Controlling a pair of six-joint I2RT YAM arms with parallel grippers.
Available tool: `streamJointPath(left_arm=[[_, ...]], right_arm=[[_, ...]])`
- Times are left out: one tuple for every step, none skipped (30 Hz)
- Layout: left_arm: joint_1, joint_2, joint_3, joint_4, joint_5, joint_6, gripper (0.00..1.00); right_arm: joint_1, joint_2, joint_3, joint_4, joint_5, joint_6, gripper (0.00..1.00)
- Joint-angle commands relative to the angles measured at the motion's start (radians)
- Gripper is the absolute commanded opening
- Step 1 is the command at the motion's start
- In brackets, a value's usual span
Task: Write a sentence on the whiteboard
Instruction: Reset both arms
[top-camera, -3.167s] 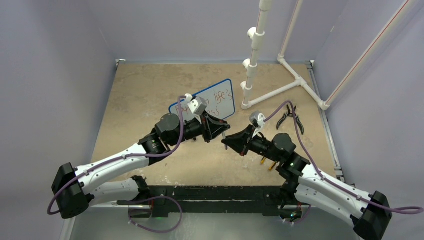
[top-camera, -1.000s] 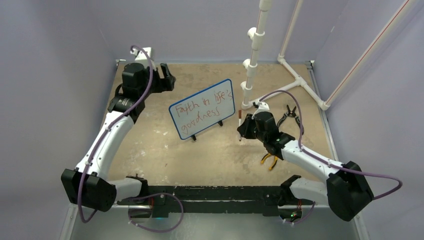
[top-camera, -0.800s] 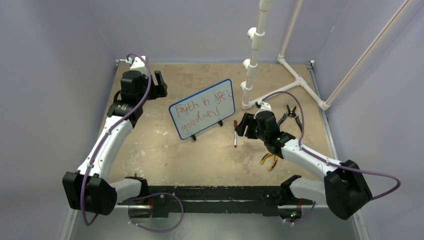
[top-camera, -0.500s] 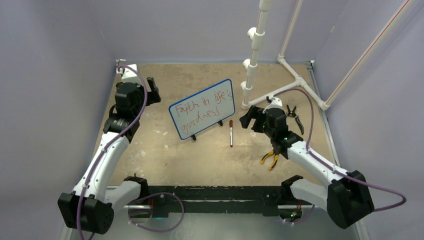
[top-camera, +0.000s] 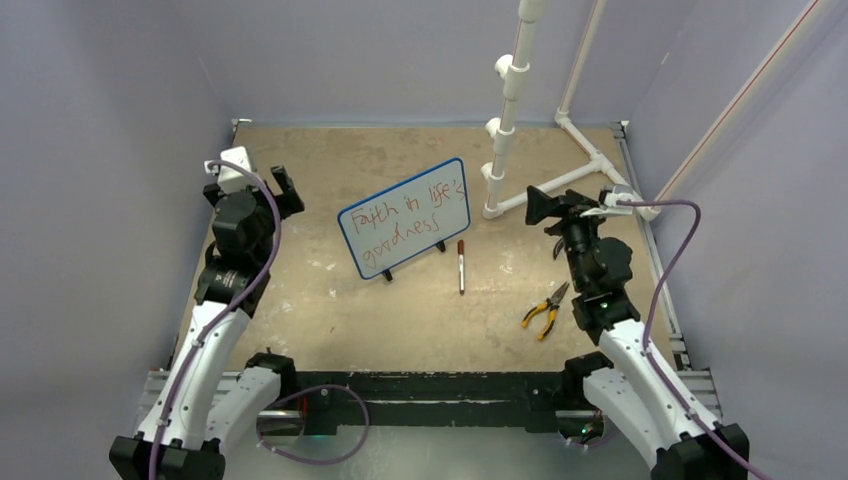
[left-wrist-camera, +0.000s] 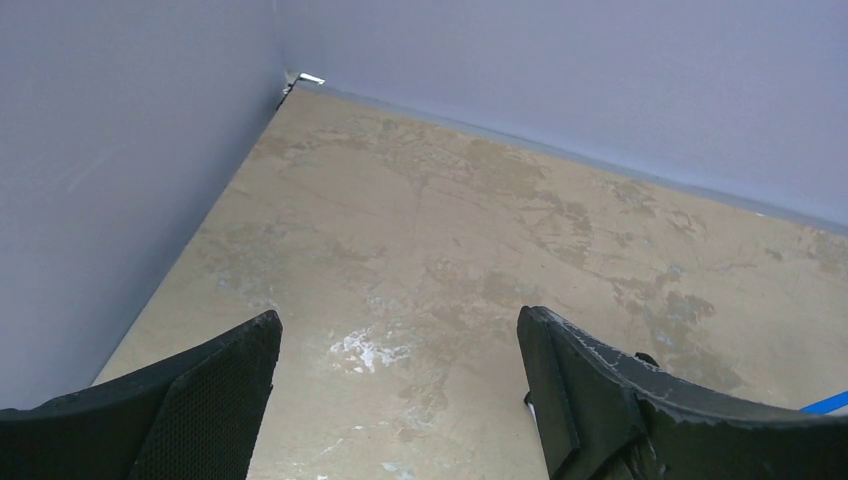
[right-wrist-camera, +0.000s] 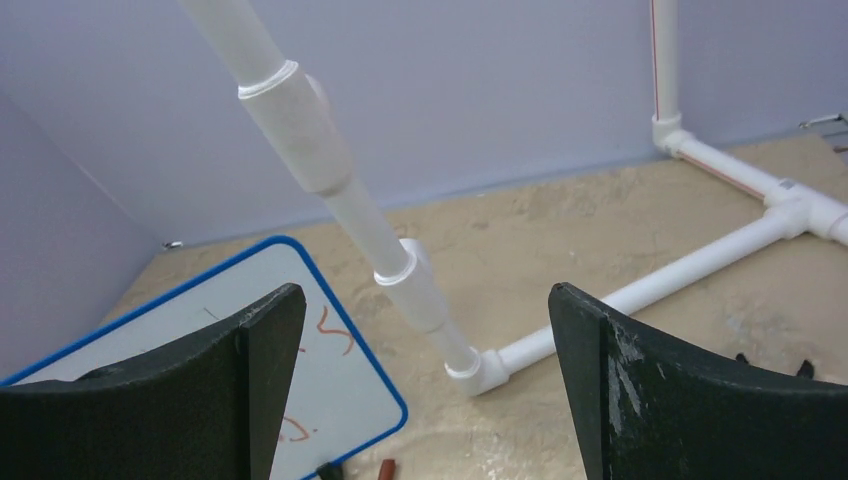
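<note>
The whiteboard (top-camera: 405, 228), white with a blue rim, stands tilted on small black feet at mid-table. The sentence (top-camera: 415, 205) runs across it in two red handwritten lines. A red marker (top-camera: 461, 265) lies flat on the table just right of the board, with nothing holding it. My left gripper (top-camera: 250, 183) hangs open near the left wall, well left of the board, over bare table (left-wrist-camera: 400, 318). My right gripper (top-camera: 545, 212) is open and empty, right of the board. Between its jaws (right-wrist-camera: 425, 290) I see the board's corner (right-wrist-camera: 330, 380) and the marker's end (right-wrist-camera: 385, 467).
A white PVC pipe frame (top-camera: 560, 175) stands at the back right, its upright post (right-wrist-camera: 400, 260) close in front of my right gripper. Orange-handled pliers (top-camera: 545, 310) lie at the right front, beside my right arm. Purple walls close in the table on the left, the back and the right.
My right gripper opened and let go of the marker, which now lies on the table. Both arms pulled away from the board, left toward the left wall, right toward the right side.
</note>
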Motion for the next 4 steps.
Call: streamJointPath(left_arm=[[0.002,-0.024,-0.014,0.048,-0.041,0.029,0.87],[0.002,-0.028,-0.018,0.05,-0.042,0.029,0.87],[0.002,-0.03,-0.018,0.051,-0.042,0.025,0.87],[0.002,-0.03,-0.018,0.051,-0.045,0.022,0.87]], right_arm=[[0.001,-0.01,-0.013,0.101,0.032,-0.101,0.92],[0.001,-0.018,-0.017,0.104,0.034,-0.103,0.92],[0.001,-0.027,-0.022,0.109,0.035,-0.108,0.92],[0.001,-0.038,-0.025,0.11,0.043,-0.113,0.92]])
